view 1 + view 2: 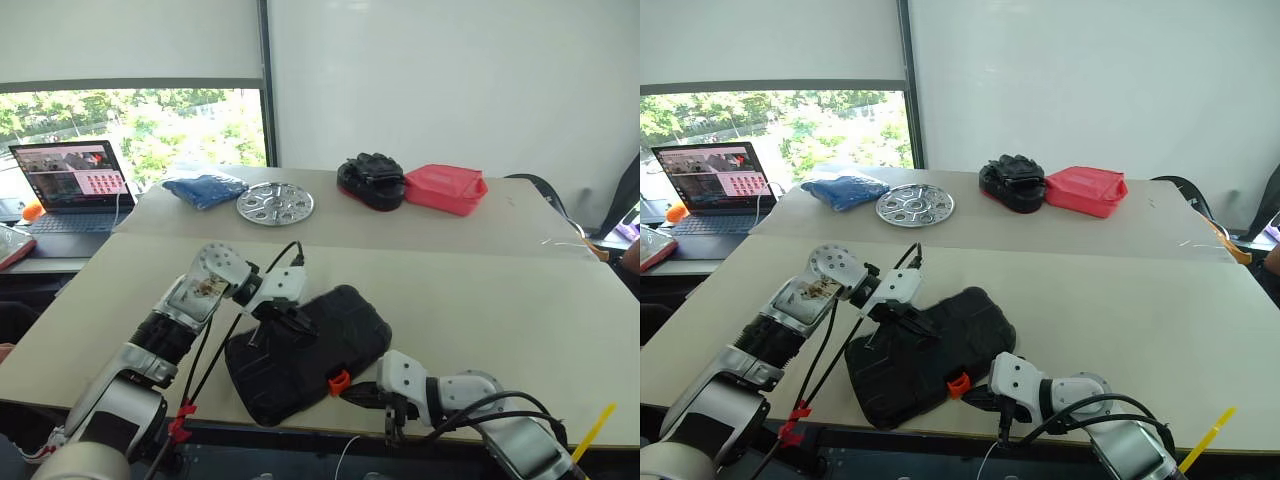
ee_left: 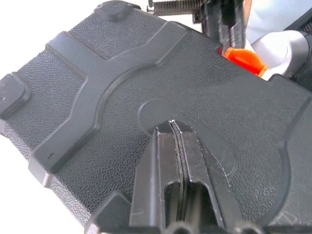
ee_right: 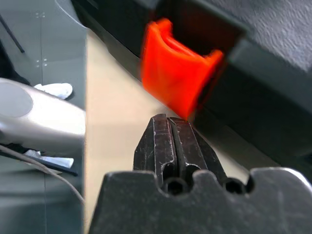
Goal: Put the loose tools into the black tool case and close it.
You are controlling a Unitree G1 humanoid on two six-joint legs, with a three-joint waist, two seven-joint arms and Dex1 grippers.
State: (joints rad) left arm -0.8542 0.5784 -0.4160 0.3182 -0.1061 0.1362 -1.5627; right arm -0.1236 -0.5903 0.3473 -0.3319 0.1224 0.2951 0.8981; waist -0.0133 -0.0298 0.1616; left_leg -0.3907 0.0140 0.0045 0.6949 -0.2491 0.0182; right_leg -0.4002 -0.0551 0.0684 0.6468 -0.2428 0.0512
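Note:
The black tool case (image 1: pixel 318 352) lies with its lid down near the table's front edge, textured outside up. Its orange latch (image 1: pixel 339 382) sticks out on the near side. My left gripper (image 1: pixel 297 322) is shut, and its fingertips (image 2: pixel 174 130) rest on the middle of the lid (image 2: pixel 97 92). My right gripper (image 1: pixel 352 391) is shut and empty. It sits low at the table edge with its tips (image 3: pixel 168 124) just short of the latch (image 3: pixel 178 73), and whether they touch it I cannot tell. The loose tools are out of view.
On the far table lie a black gloves bundle (image 1: pixel 372 182), a red pouch (image 1: pixel 445 188), a round metal disc (image 1: pixel 275 203) and a blue cloth (image 1: pixel 205 190). A laptop (image 1: pixel 72 180) stands at the far left. The case overhangs close to the table's front edge (image 1: pixel 480 432).

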